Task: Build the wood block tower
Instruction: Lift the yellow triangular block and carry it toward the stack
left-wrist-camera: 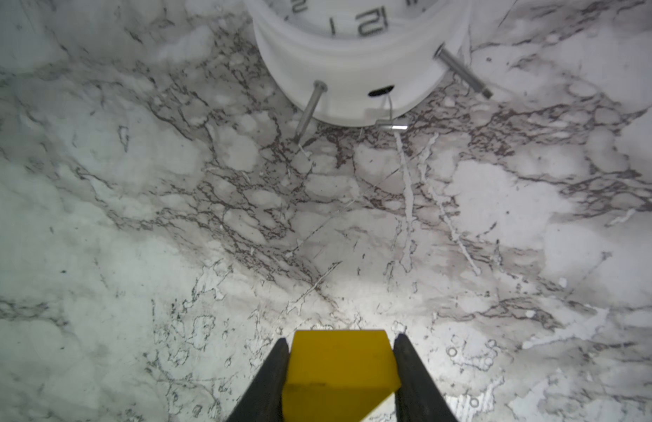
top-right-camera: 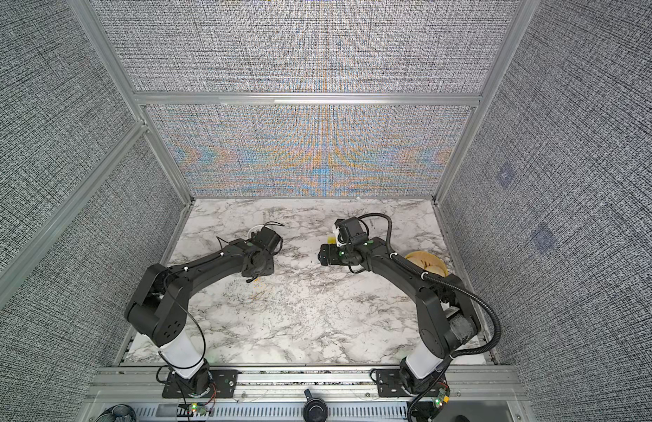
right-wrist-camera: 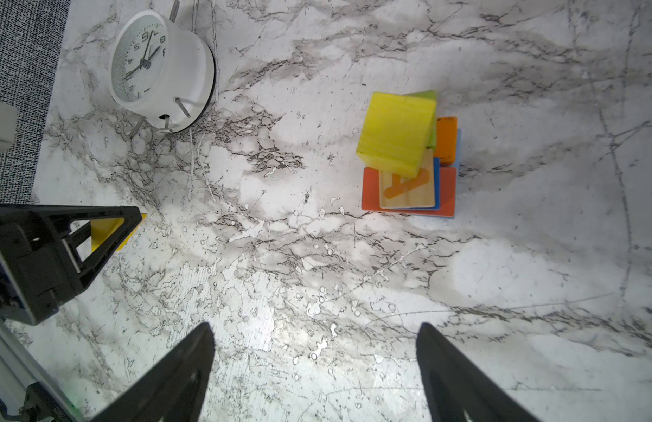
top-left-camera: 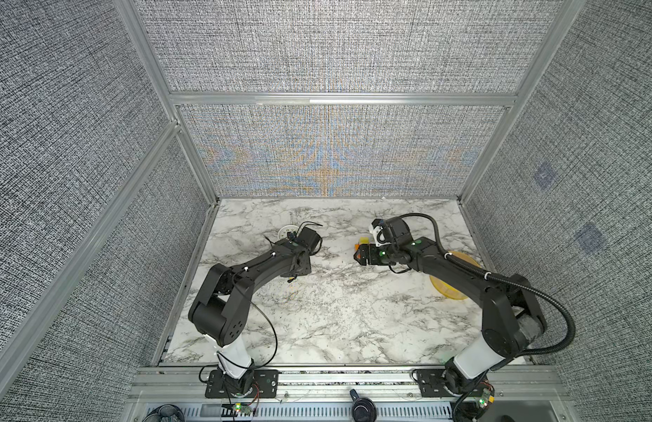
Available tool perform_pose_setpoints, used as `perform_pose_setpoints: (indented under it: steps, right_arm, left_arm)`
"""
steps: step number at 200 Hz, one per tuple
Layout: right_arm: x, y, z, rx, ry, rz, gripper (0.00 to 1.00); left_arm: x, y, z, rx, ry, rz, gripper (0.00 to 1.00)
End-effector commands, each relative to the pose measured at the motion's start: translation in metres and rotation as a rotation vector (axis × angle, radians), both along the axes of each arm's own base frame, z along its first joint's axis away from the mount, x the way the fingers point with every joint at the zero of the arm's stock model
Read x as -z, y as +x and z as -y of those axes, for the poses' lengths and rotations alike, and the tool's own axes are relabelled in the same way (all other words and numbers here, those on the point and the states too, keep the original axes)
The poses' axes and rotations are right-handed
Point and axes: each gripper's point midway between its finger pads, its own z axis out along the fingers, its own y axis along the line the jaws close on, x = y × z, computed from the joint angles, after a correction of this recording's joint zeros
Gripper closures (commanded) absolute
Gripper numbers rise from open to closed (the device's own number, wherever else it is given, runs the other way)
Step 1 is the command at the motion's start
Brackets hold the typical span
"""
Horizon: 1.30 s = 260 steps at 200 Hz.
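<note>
The left fingers [left-wrist-camera: 269,376] are pinched in tight on a yellow block [left-wrist-camera: 339,369], one finger on each side face. That block is a short way off from the white clock [left-wrist-camera: 353,65], on the side where the clock's little metal legs stick out. Can't tell if the block is touching the table [left-wrist-camera: 134,219] or just above it.

The right fingers [right-wrist-camera: 185,365] are spread wide with nothing between them, just bare marble showing in the gap.

The tower [right-wrist-camera: 408,153] is well apart from the clock, off to its right in both top views. There the right arm [top-left-camera: 500,299] covers nearly all of it and only a little yellow peeks out, plus some orange in the left one.

The right wrist view shows it properly:
- a red-orange slab low down
- a blue one on that
- then a tan slab with an orange letter
- an orange block and a green one toward the back
- a big yellow block on top, sitting kinda crooked and hanging over the tan slab

There's also a yellow bowl [top-left-camera: 450,288], farther from the clock than the tower is and half hidden under the right arm.
</note>
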Motion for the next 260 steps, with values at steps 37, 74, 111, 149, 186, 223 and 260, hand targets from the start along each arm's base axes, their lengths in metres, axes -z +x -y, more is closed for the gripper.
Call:
perform_pose_setpoints:
  steps: [37,74,111,149,186,223,260]
  right_arm:
    - [0.007,-0.001,0.006,0.006,-0.012,-0.011,0.11]
    - [0.010,-0.001,0.009,0.016,-0.008,-0.017,0.11]
    - [0.010,-0.001,0.009,0.015,-0.005,-0.020,0.11]
    - [0.006,-0.001,0.013,0.020,-0.016,-0.010,0.11]
    - [0.003,0.001,0.019,0.033,-0.018,-0.005,0.11]
    - [0.002,0.002,0.019,0.035,-0.011,-0.003,0.11]
    - [0.002,0.002,0.021,0.034,-0.016,-0.003,0.11]
  left_arm:
    - [-0.007,0.012,-0.001,0.011,0.195,0.022,0.79]
    - [-0.003,0.015,0.009,0.020,0.189,0.055,0.79]
    - [0.001,0.017,0.021,0.030,0.193,0.073,0.79]
    - [0.004,0.015,0.055,0.077,-0.010,0.057,0.79]
    - [-0.008,0.011,0.089,0.165,-0.215,0.053,0.79]
    - [0.014,0.005,0.093,0.178,-0.214,-0.012,0.79]
    - [0.031,-0.001,0.104,0.192,-0.260,-0.070,0.75]
